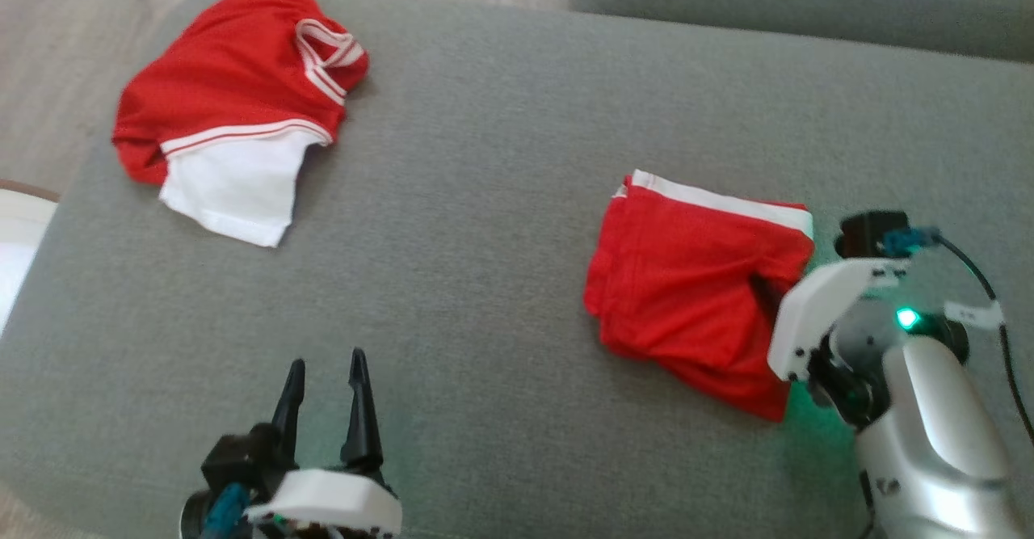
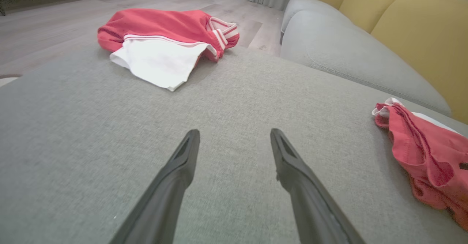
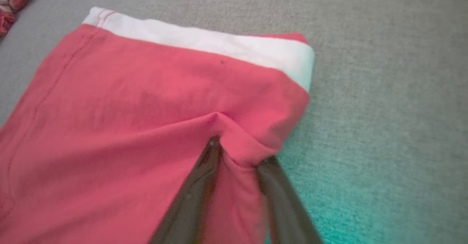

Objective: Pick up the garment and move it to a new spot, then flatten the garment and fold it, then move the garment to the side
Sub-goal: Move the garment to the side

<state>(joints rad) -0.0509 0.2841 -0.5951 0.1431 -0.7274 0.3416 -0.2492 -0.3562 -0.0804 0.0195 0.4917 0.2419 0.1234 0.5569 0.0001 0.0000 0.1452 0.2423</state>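
Note:
The garment (image 1: 695,280) is a folded red piece with a white band along its far edge, lying on the right side of the grey cushion (image 1: 485,200). My right gripper (image 1: 767,292) is at its right edge. In the right wrist view the two dark fingers (image 3: 197,192) have a raised ridge of the garment (image 3: 146,101) between them, and my right gripper (image 3: 239,156) is still closing on the cloth. My left gripper (image 1: 323,373) stands open over bare cushion at the lower left, far from the garment (image 2: 424,152). Nothing sits between the fingers of my left gripper (image 2: 234,134).
A second red-and-white garment (image 1: 234,94) lies crumpled at the cushion's far left corner, also seen in the left wrist view (image 2: 164,35). Wooden floor (image 1: 65,38) lies past the left edge. Another grey cushion (image 2: 347,46) and a yellow backrest (image 2: 402,24) rise beyond.

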